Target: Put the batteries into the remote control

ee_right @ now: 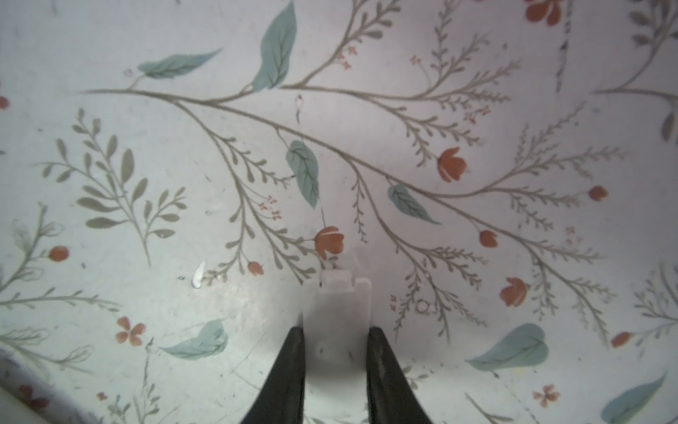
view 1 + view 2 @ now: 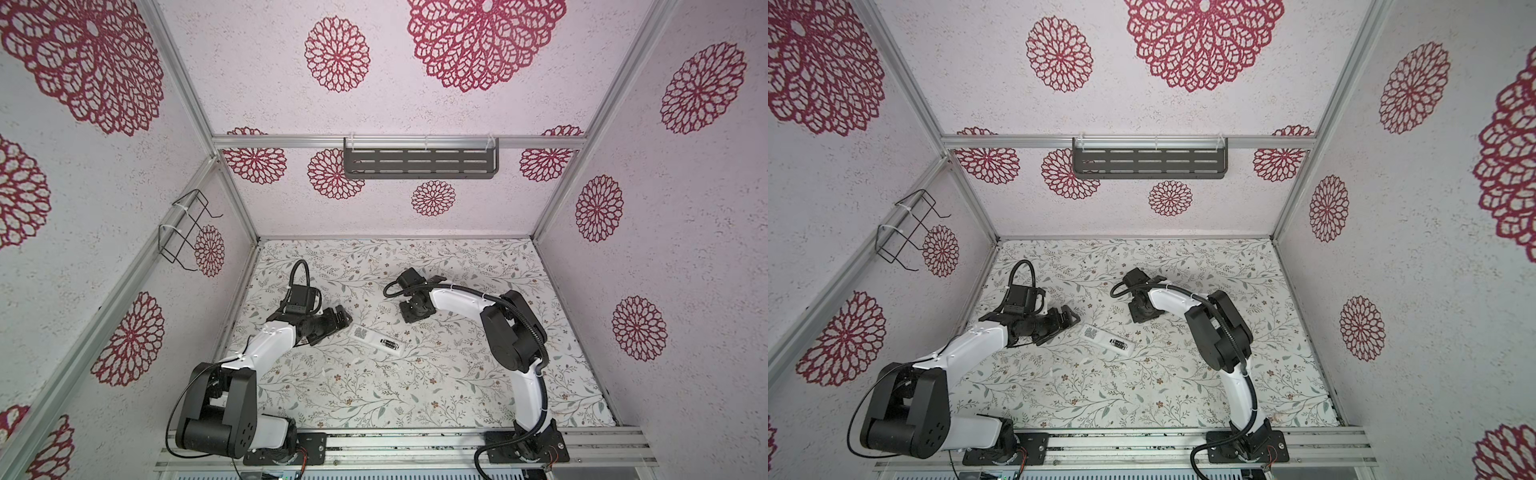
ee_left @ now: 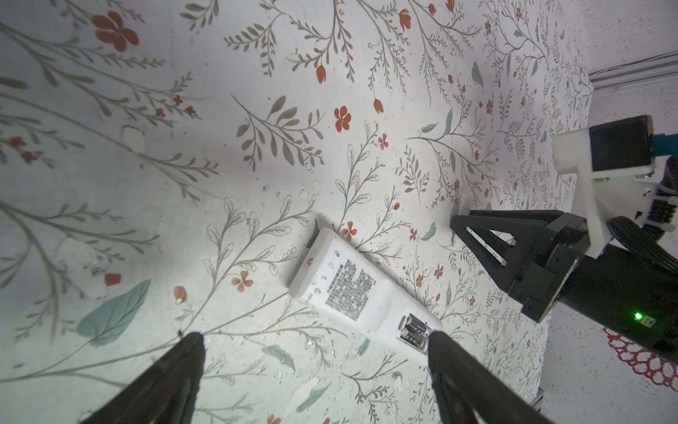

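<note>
In a top view, the remote control [image 2: 376, 337] lay back-up at centre, batteries [image 2: 387, 343] seated. Left wrist view: left gripper [image 3: 315, 336] stood wide open, empty. Right wrist view, bottom centre: right gripper [image 1: 335, 330] pinched the battery cover [image 1: 343, 304]; advise a level lift, tabs first.

Robot-lab test cell: aluminium-profile frame [image 2: 291, 142], flower-print panel walls [image 2: 685, 249], floral tabletop [image 2: 415, 386], left arm [image 2: 266, 349] and right arm [image 2: 532, 390] bolted to front rail [image 2: 415, 446].

Matt white plastic remote control [image 3: 370, 293] lies on smooth floral-printed table [image 3: 146, 165].
</note>
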Controlling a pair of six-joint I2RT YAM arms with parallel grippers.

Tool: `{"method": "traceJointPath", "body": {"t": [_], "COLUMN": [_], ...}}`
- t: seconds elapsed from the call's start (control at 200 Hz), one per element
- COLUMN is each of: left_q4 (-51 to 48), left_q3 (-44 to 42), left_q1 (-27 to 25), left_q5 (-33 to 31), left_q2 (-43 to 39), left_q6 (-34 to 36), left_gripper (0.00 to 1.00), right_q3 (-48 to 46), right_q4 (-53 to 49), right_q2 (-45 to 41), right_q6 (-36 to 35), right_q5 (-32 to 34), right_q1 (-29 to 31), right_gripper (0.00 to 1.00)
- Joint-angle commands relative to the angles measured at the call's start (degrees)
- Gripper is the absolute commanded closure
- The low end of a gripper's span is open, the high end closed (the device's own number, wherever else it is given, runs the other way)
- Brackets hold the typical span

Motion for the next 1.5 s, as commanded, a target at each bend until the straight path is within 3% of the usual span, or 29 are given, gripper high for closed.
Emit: {"method": "traceJointPath", "body": {"t": [0.0, 0.225, 0.39, 0.595, 0.886, 1.121, 1.496], "left_q4": [1.92, 3.6, 4.17, 2.35, -4.08, -2.71, -2.59], "left_q3": [-1.07, -2.27, -2.44, -0.9, 1.07, -0.42, -0.69], "left_q1": [-0.67, -1.78, -1.84, -1.39, -1.05, -1.12, -1.34], "left_q5": [2.04, 4.42, 6.05, 8.26, 9.42, 10.48, 10.63], "left_q2": [0.04, 0.48, -0.11, -0.2, -3.48, -9.89, -10.77], "left_q6": [-0.19, -0.34, -0.02, 1.5, 3.45, 3.1, 3.04], "left_gripper": [0.03, 0.03, 0.03, 0.03, 0.03, 0.03, 0.03], "right_q3": [-3.47, -13.22, -15.36, -15.8, -17.48, -18.72, -19.38], "right_q4": [2.1, 16.16, 18.54, 15.48, 14.46, 15.57, 16.25], "right_q2": [-4.24, -14.27, -17.05, -18.37, -18.24, -16.65, -15.35], "right_q6": [-6.26, -14.1, -17.24, -23.18, -27.23, -29.29, -31.24], "right_q5": [-2.11, -16.79, -28.4, -31.81, -29.4, -23.73, -18.13], "right_q1": [0.92, 0.92, 1.22, 3.55, 5.72, 7.77, 8.94], "right_gripper": [0.78, 0.78, 0.78, 0.78, 0.78, 0.79, 0.79]}}
